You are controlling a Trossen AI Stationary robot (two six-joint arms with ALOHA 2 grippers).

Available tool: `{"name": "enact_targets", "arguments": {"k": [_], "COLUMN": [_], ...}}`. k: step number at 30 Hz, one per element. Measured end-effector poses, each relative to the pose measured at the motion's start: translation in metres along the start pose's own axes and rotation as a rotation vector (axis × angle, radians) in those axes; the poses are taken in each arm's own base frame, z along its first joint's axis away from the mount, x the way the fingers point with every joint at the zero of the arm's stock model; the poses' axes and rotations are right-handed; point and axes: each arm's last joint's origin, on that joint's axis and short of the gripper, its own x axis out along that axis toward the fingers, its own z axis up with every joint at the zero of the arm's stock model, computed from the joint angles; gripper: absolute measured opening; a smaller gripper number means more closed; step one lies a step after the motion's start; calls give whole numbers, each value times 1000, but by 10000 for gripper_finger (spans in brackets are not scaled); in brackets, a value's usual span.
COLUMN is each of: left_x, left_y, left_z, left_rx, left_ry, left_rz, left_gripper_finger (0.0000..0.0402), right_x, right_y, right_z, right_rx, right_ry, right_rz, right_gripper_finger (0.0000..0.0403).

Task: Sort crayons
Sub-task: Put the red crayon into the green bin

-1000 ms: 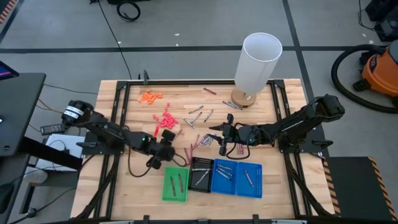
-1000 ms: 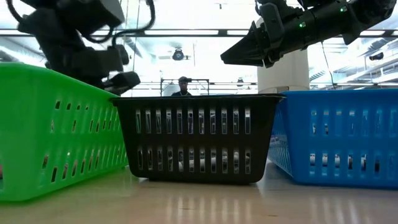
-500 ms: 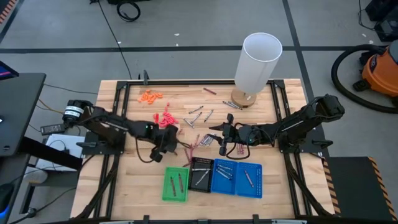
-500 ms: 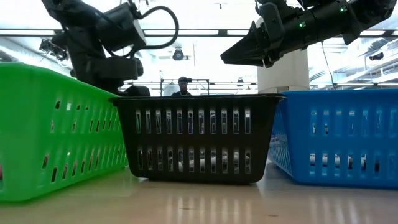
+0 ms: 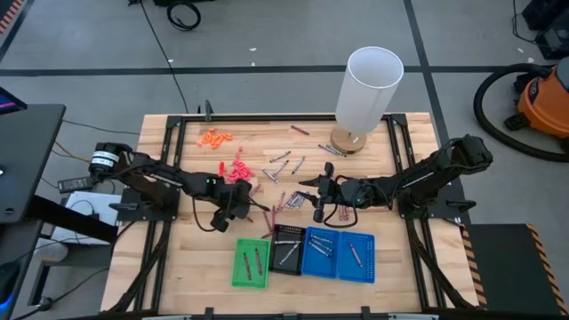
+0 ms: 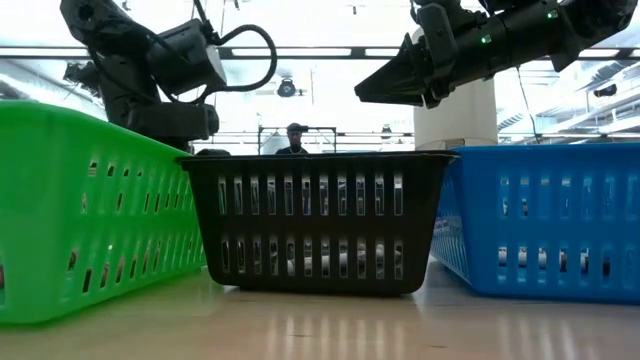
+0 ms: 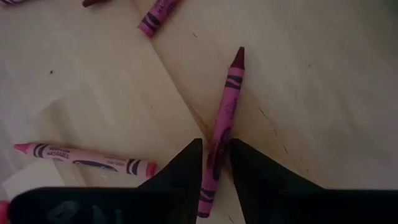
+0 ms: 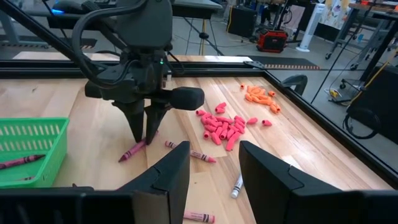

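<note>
My left gripper [image 7: 215,146] stands over the table's middle [image 5: 242,209], pointing steeply down, closing on a maroon crayon [image 7: 230,93] that lies on the wood. The right wrist view shows the same crayon [image 8: 132,151] under those fingers. Other loose crayons lie around it: a pink-red one [image 7: 87,158] and a cluster [image 5: 283,204]. My right gripper [image 5: 318,197] hovers open above that cluster, nothing between its fingers [image 8: 214,168]. My left gripper has the maroon crayon's wrapped shaft [image 7: 221,134] between its two fingers, toward the blunt end. The fingers come from above, slanting down, and lie across the crayon. The crayon lies flat on the table, its pointed end [image 7: 239,57] sticking out beyond the fingertips.
Near the front edge stand a green tray [image 5: 251,267], a black tray [image 5: 286,249] and two blue trays [image 5: 322,253], each with crayons inside. Pink bits [image 5: 238,171], orange bits [image 5: 214,137], grey crayons [image 5: 284,164] and a tall white cylinder [image 5: 366,93] lie farther back.
My left gripper has shifted slightly, turning as it went, and has come down a little over the maroon crayon. My right gripper has kept still.
</note>
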Motion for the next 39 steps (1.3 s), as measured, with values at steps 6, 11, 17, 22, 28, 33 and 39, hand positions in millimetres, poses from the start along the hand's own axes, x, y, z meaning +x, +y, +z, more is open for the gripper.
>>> {"name": "enact_targets", "arguments": {"k": [6,11,17,22,28,33,39], "left_x": [1,1,-8,-34,-65,-83,-88], "left_y": [-2,-4,-8,-9,-21,-36,-54], "left_z": [-3,-3,4,20,31,46,59], "left_rx": [-36,-94,-125,-126,-114,-74,-28], "left_ry": [15,29,43,-32,-151,-308,-413], "left_rz": [-27,-28,-25,68,230,296,313], "left_gripper_finger": [44,13,13,13,12,12,12], "right_x": [0,0,0,0,0,0,0], "right_y": [0,0,0,0,0,0,0], "right_z": [0,0,0,0,1,1,1], "right_rx": [0,0,0,1,4,4,4], "right_ry": [0,0,0,-1,-7,-7,-7], "right_rz": [1,2,2,2,7,7,7], "right_gripper_finger": [147,147,147,147,147,147,147]}}
